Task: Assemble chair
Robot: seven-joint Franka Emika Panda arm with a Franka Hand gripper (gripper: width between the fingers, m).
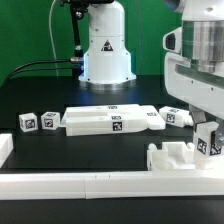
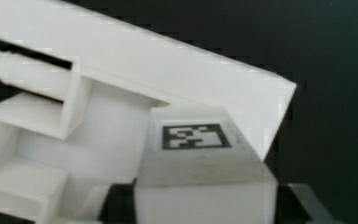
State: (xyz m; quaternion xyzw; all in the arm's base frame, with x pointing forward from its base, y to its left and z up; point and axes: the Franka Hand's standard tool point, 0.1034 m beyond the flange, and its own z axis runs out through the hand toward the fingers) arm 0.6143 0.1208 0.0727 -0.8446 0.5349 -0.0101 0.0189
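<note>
the gripper (image 1: 206,133) holds a tagged piece (image 2: 195,150), jaws closed on it, just beside the notched block (image 1: 172,157) against the border rail (image 1: 70,184); the long slab (image 1: 108,120) lies on the table behind

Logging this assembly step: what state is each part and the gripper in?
gripper: shut on the tagged piece.
tagged piece: held, next to the notched block.
notched block: standing free, ungripped.
long slab: lying flat, ungripped.
leftmost block: loose.
next block: loose.
right block: loose.
</note>
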